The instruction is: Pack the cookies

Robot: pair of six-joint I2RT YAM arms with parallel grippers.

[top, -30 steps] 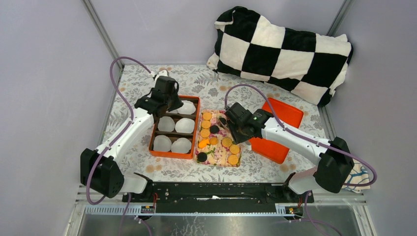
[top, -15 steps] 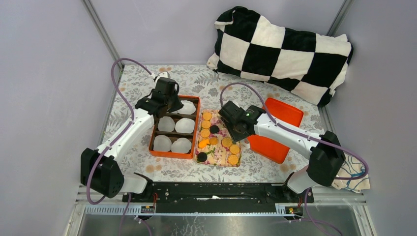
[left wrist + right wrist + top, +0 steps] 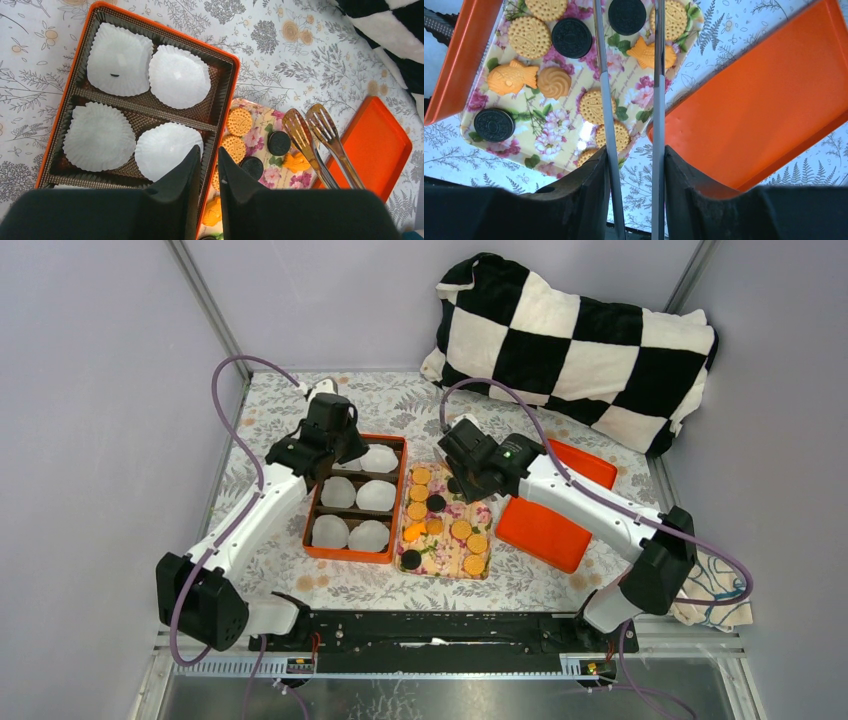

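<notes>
Dozen-odd cookies (image 3: 529, 36) on floral tray (image 3: 549, 140). Both wrist views show detail: tan rounds, black rounds, orange fish shapes. Right gripper (image 3: 634, 172) clamps tongs (image 3: 657, 100), arms apart. Left wrist shows left gripper (image 3: 209, 172) nearly closed, empty, above box (image 3: 228, 95) rim.

I record the cookies (image 3: 529, 36) as mostly golden-orange, a few black; tray (image 3: 559, 140) pale yellow with pink floral print; box (image 3: 231, 95) orange outside, brown inside; paper cups (image 3: 179, 76) white; lid (image 3: 764, 100) plain orange; tongs (image 3: 606, 100) silver; cushion (image 3: 575, 345) black-and-white chequered; tablecloth (image 3: 280, 55) white with grey-and-tan botanical print.
</notes>
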